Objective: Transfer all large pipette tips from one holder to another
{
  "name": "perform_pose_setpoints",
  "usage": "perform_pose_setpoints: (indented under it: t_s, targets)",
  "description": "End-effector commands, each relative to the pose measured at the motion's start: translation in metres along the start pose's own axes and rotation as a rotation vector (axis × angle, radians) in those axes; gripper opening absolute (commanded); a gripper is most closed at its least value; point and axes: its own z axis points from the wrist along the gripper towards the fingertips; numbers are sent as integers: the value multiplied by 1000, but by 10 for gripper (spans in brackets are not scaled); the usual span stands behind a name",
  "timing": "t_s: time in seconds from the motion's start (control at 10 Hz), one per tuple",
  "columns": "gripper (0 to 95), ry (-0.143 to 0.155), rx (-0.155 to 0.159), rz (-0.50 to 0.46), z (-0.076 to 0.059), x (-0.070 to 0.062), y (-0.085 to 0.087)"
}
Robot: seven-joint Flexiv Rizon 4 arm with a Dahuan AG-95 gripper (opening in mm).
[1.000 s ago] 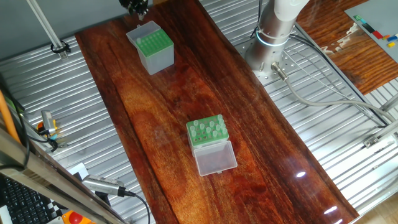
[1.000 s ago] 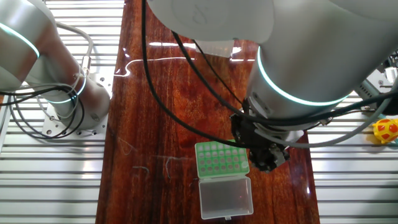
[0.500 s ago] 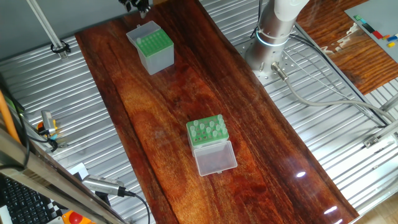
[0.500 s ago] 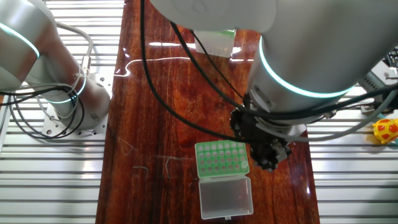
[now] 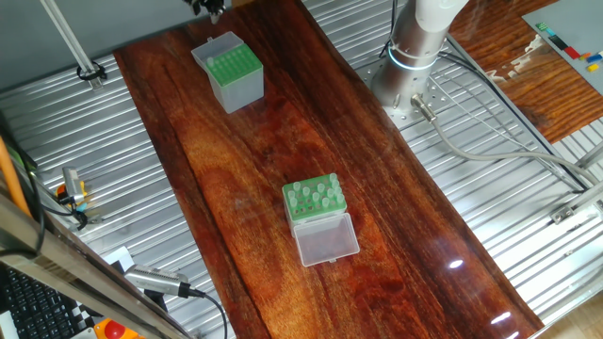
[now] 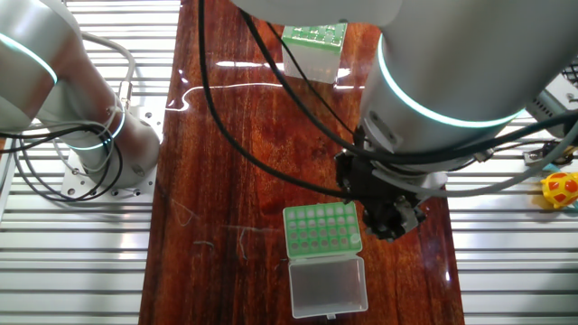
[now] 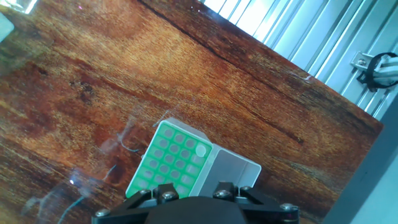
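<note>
The arm reaches from its base (image 5: 415,52) at one long side of the wooden worktop (image 5: 283,141) to the far end. There the gripper (image 5: 208,8) hangs at the very top edge of one fixed view, above the tall box (image 5: 229,72). Only a dark scrap of the gripper shows there, and the hand view shows only the rounded dark underside of the hand with its screws. I cannot tell whether the gripper is spread or closed, or whether it carries anything.

In the other fixed view the arm's thick silver link with its glowing ring (image 6: 433,135) fills the upper right. The dark wrist below it sits just beside the right edge of the box's green top, with black cables looping down to it across the wood.

The hand view looks straight down on this box. Its green top (image 7: 168,165) is a grid of holes, and a single pale pipette tip (image 7: 200,150) stands in a hole near the corner beside the open lid (image 7: 233,171). The other holes in sight look bare.

The low green rack (image 5: 314,201) stands well apart from the box, near the middle of the worktop. Its clear lid (image 5: 326,238) is folded open flat on the wood on the side away from the box. Several pale tips (image 5: 320,192) stand upright in its holes.
</note>
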Motion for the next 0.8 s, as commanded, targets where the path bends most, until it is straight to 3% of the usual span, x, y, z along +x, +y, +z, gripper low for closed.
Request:
perform_pose_setpoints:
  t_s: [0.1,0.2,0.5,0.6,0.8]
  targets:
    - [190,5,-8,-37,0,0,0]
    - [190,1,-10,-52,0,0,0]
    - [190,11,-12,52,0,0,0]
    - [190,5,-29,61,4,-11,5]
    - [190,-14,-36,136,18,-55,36]
